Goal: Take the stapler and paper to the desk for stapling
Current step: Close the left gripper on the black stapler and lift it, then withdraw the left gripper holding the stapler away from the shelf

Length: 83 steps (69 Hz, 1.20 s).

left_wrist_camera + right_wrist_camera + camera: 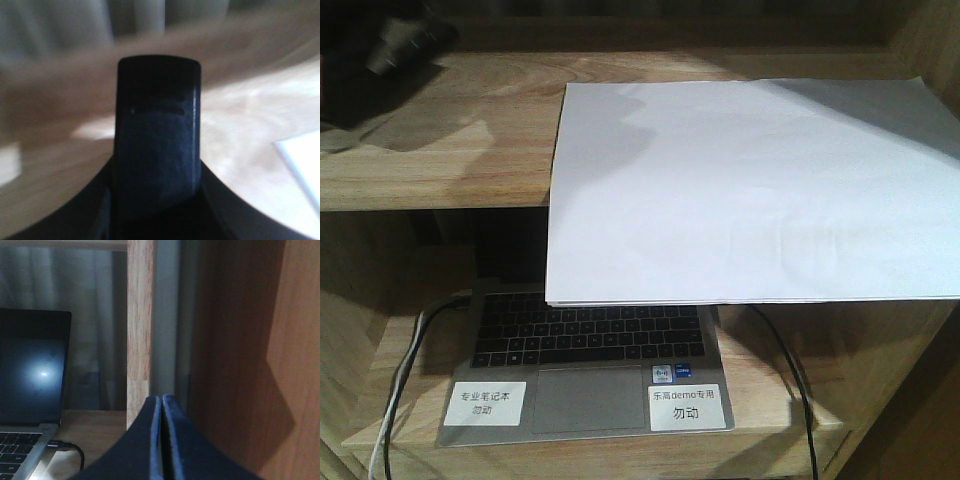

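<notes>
The laptop (585, 360) on the lower board of the shelf unit (440, 160) is taken as the landmark. The paper (750, 190) is laid flat on the board above the laptop, with its long axis running from left to right. Its near long edge hangs free over the keyboard.

A black block, judged to be the stapler (156, 115), is seen clamped in the left gripper (157, 210), which is held above and to the left of the laptop. This view is blurred, and no orange patch can be made out.

The right gripper (161, 440) is found just to the right of the laptop, at the height of its screen, with its fingers pressed together on nothing. The paper is therefore judged to lie above this gripper, and the right arm is the free one for it. The fingers would need to be spread and brought up to the overhanging edge. The desk is not shown in any view.
</notes>
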Available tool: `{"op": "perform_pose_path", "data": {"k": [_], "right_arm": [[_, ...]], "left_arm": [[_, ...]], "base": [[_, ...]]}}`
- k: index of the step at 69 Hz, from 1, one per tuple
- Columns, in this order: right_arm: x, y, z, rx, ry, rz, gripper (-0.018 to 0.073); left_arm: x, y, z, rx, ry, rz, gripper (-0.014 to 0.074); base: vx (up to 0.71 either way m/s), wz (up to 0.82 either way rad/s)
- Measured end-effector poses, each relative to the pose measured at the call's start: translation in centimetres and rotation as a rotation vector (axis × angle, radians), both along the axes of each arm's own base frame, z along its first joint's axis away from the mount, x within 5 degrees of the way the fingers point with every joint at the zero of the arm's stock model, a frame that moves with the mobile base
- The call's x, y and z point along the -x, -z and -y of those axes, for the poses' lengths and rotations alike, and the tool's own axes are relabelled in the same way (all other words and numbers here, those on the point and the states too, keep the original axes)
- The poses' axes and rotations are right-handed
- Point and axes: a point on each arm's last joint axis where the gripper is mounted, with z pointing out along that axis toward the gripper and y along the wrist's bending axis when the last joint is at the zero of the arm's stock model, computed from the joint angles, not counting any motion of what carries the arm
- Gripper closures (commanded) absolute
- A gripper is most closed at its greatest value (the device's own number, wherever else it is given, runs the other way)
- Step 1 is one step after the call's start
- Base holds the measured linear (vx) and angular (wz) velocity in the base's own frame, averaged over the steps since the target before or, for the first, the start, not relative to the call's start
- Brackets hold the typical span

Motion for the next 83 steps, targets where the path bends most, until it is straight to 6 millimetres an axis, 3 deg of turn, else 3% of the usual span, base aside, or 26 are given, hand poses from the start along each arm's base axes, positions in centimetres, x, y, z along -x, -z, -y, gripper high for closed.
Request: {"op": "perform_pose_path", "data": {"k": [17, 31, 63, 83], "right_arm": [[0.0, 0.0, 0.0, 0.0, 0.0, 0.0, 0.0569], [0.0, 0.0, 0.0, 0.0, 0.0, 0.0, 0.0569], [0.0, 0.0, 0.0, 0.0, 0.0, 0.0, 0.0569], [0.0, 0.0, 0.0, 0.0, 0.0, 0.0, 0.0569]], "left_arm": [[5.1, -2.8, -1.3, 0.016, 0.137, 0.104, 0.0603], [8.7, -2.3, -2.2, 0.0, 0.222, 0.098, 0.0603], [17.3, 4.0, -5.9, -0.081, 0.29, 0.087, 0.0603], [21.8, 10.5, -6.5, -0.037, 0.445, 0.094, 0.0603]], "base": [[0.0, 0.0], [0.0, 0.0], [0.0, 0.0], [0.0, 0.0]]}}
